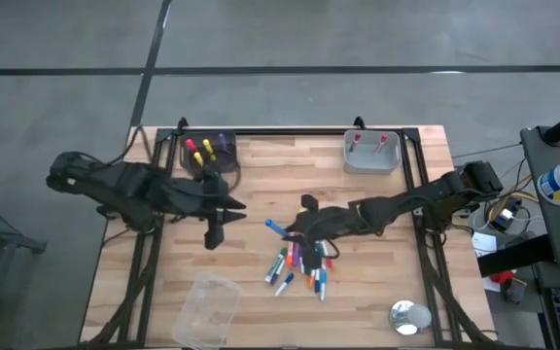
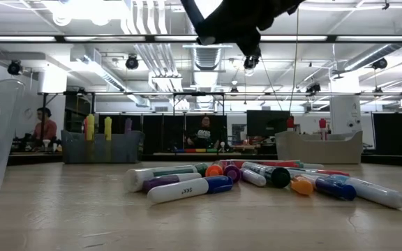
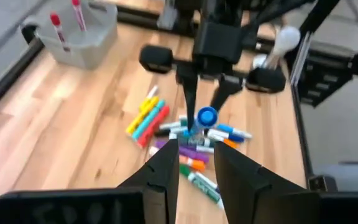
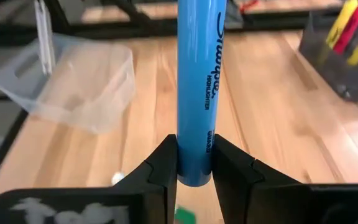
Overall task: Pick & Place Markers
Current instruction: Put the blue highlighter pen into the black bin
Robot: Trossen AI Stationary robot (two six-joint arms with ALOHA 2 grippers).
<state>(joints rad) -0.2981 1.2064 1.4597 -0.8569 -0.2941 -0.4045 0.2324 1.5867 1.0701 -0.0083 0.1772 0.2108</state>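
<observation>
A pile of markers (image 1: 299,264) in mixed colours lies flat on the wooden table (image 1: 261,292), also seen in the low view (image 2: 257,178). My right gripper (image 1: 286,228) hangs well above the pile's far side, shut on a blue marker (image 4: 194,81). The left wrist view shows this blue marker (image 3: 207,117) end-on. My left gripper (image 1: 237,206) stands to the left of the pile, above the table, pointing toward it. In its wrist view the left gripper (image 3: 196,180) is open, with nothing between the fingers. My right gripper pinches the blue marker near its one end (image 4: 194,158) between the two fingers. The marker stands across the fingers and sticks up from them, toward the table's left and slanting up. It is lifted clear of the table and the pile.
A dark bin (image 1: 224,167) at the far left holds yellow, pink and purple markers. A grey bin (image 1: 371,163) at the far right holds two red ones. A clear plastic tub (image 1: 207,309) lies near the front edge, and a small round shiny object (image 1: 409,316) at the front right.
</observation>
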